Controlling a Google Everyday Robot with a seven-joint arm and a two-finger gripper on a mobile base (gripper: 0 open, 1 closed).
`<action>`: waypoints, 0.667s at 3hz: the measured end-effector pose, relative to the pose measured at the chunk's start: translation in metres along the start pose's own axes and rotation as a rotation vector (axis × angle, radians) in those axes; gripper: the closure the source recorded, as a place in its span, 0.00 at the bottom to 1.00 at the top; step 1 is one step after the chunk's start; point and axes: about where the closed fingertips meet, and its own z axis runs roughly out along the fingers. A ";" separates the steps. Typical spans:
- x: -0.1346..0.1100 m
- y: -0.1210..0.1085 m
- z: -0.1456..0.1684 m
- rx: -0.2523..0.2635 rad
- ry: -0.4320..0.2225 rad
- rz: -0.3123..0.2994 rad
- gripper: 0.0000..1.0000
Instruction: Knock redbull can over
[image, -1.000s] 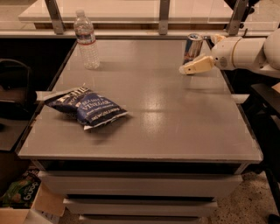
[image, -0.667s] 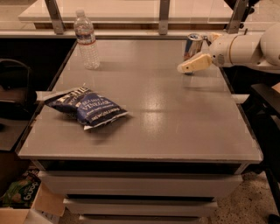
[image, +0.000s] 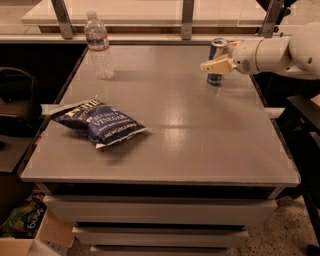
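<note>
The redbull can (image: 218, 47) stands upright at the far right of the grey table (image: 200, 145). It is slim, blue and silver, with a silver top. My gripper (image: 210, 65) reaches in from the right on a white arm (image: 280, 52). It is level with the can's middle and crosses in front of it, hiding the middle part. I cannot tell whether it touches the can.
A clear plastic water bottle (image: 99, 46) stands at the far left of the table. A dark blue chip bag (image: 100, 122) lies at the front left. Metal posts (image: 187, 19) and a rail run behind the table. A dark chair (image: 302, 130) is at the left.
My gripper has moved a little way in toward the can, at about the same height. The can still stands upright. The bottle and bag have not moved.
</note>
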 end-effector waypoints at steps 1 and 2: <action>-0.002 0.002 0.003 -0.009 -0.004 -0.005 0.63; -0.007 0.006 0.002 -0.015 0.002 -0.015 0.87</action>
